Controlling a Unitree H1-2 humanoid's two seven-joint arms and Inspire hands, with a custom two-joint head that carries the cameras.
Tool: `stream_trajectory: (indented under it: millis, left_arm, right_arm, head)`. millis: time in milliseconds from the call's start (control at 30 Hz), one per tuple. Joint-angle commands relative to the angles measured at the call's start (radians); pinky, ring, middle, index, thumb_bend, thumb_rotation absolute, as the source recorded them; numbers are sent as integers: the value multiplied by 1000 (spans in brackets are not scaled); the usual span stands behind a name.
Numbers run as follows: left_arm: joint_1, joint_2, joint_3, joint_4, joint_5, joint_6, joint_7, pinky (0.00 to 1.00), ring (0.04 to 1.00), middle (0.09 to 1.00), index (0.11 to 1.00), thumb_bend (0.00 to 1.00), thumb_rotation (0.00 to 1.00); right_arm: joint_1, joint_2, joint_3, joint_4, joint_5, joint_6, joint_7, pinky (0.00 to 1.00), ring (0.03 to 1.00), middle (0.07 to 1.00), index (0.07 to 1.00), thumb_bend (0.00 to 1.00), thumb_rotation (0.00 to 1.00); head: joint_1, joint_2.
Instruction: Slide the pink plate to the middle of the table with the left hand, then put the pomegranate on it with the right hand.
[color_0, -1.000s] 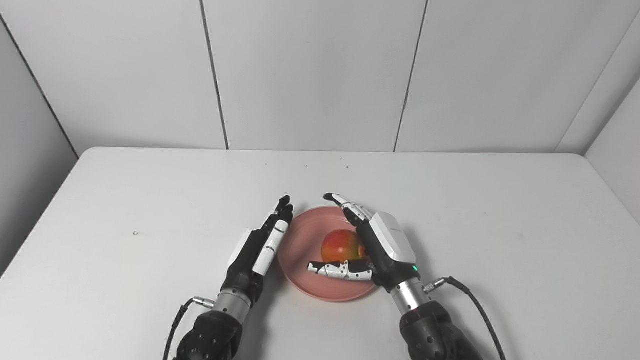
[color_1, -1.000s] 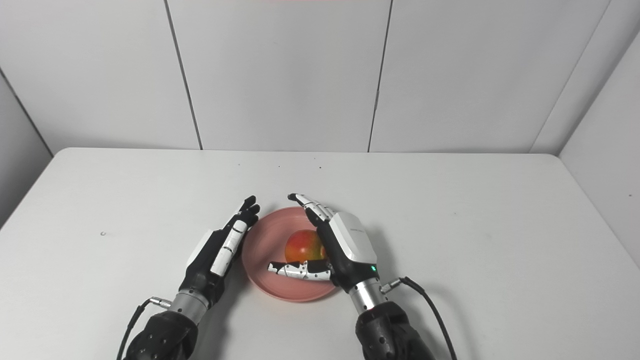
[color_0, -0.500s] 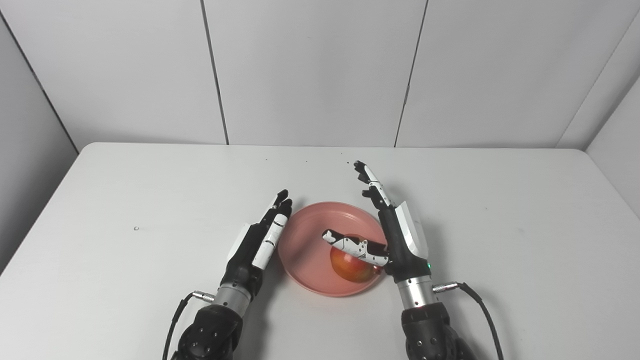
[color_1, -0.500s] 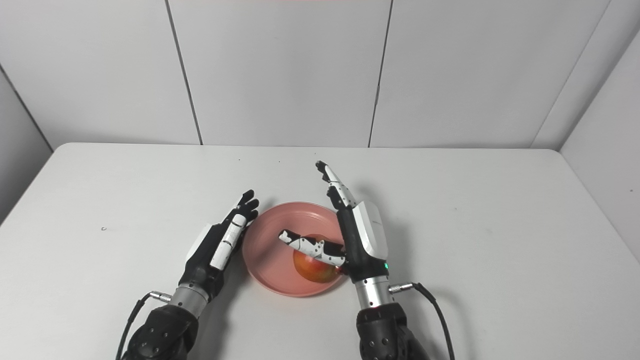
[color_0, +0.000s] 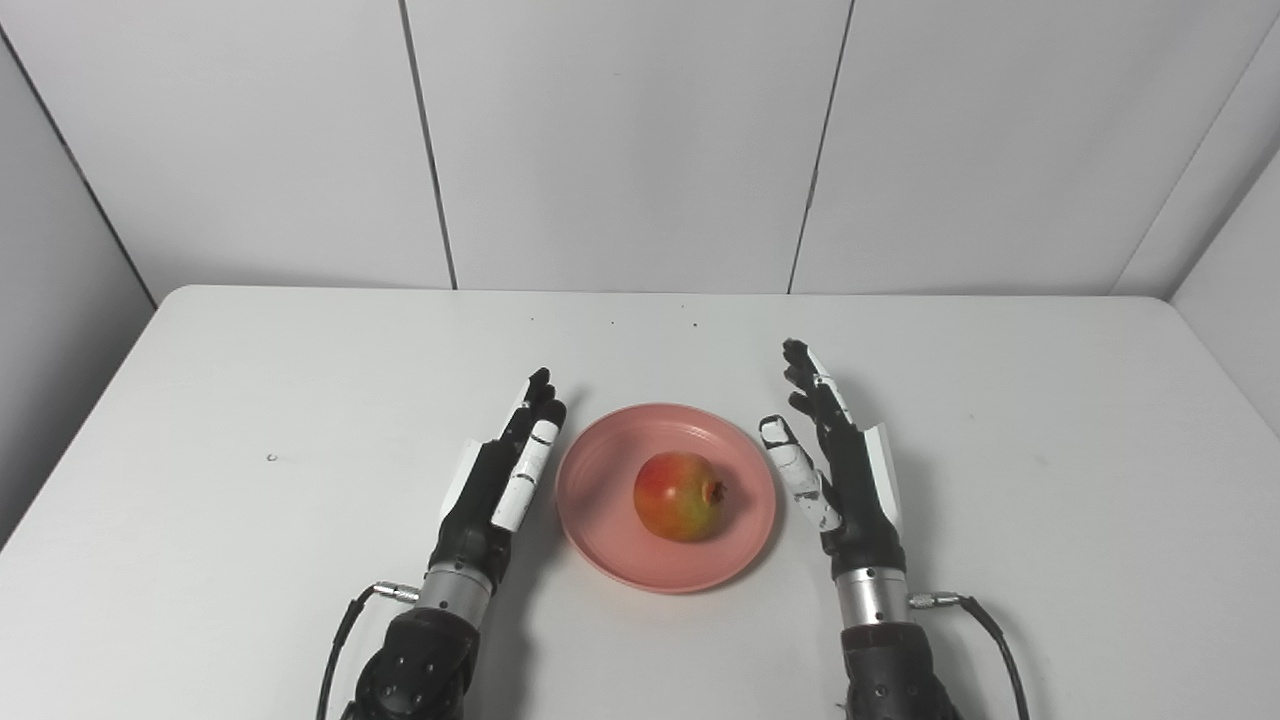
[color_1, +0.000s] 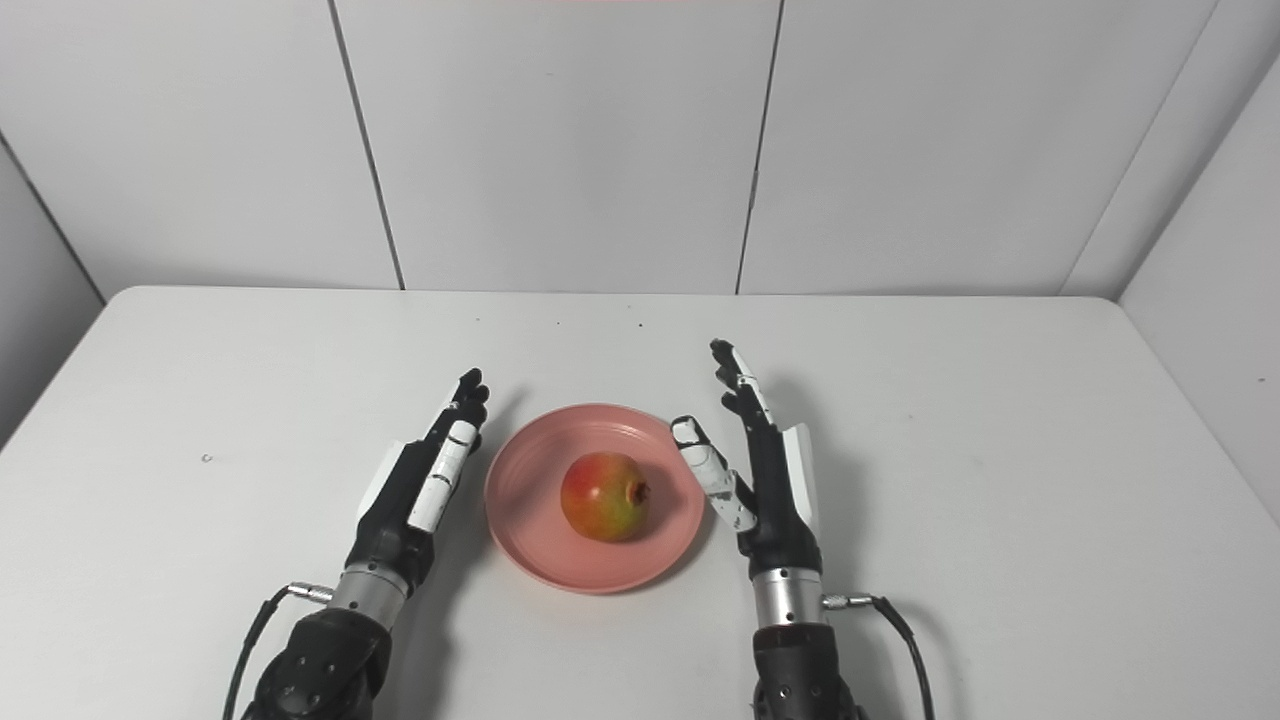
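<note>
A round, red-and-yellow pomegranate (color_0: 680, 496) with its small dark crown turned toward the right sat near the middle of a shallow, round pink plate (color_0: 600, 530), and the plate lay flat on the white table (color_0: 250, 400) at about its middle, between the two arms. The left hand (color_0: 495, 480) stood on edge just beside the plate's left rim, fingers straight and together, holding nothing; whether it touched the rim could not be told. The right hand (color_0: 845, 465) stood likewise just off the right rim, released, its fingers extended and its thumb (color_0: 795, 470) angled toward the plate, clear of the fruit. Judged from how things lay, both steps of the task looked done. The fruit appeared firm, fairly heavy for its size and smooth-skinned, so it would probably roll if nudged and would slip from a light pinch; a wrap around its widest part, thumb opposite the fingers, would suit it best. The plate looked stiff, light and slick on the bare tabletop, best moved by pushing flat against its rim, gently, lest the fruit roll off.
</note>
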Motion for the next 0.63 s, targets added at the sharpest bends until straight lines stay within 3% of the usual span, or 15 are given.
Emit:
stream_trajectory:
  millis: [0,200,400,600]
  left_arm:
    - [-33,-7,2,-8,12,-56,19,1000,1000,1000,1000,632,1000]
    - [-35,-11,12,7,12,-83,36,1000,1000,1000,1000,623,1000]
    - [-37,-19,24,9,-5,-79,39,990,1000,1000,1000,604,1000]
    - [-38,-25,32,12,-17,-74,34,984,998,1000,1000,585,1000]
  right_arm:
    - [-27,18,-13,-7,74,-47,28,874,890,905,900,534,998]
    - [-24,34,-43,1,251,-7,112,894,907,920,918,557,1000]
    - [-24,40,-55,-2,297,35,134,917,917,916,909,516,1000]
    - [-29,25,-49,-4,320,74,178,995,982,969,958,527,1000]
  head:
    - [1,-1]
    - [0,-1]
    - [-1,-2]
    - [-2,-2]
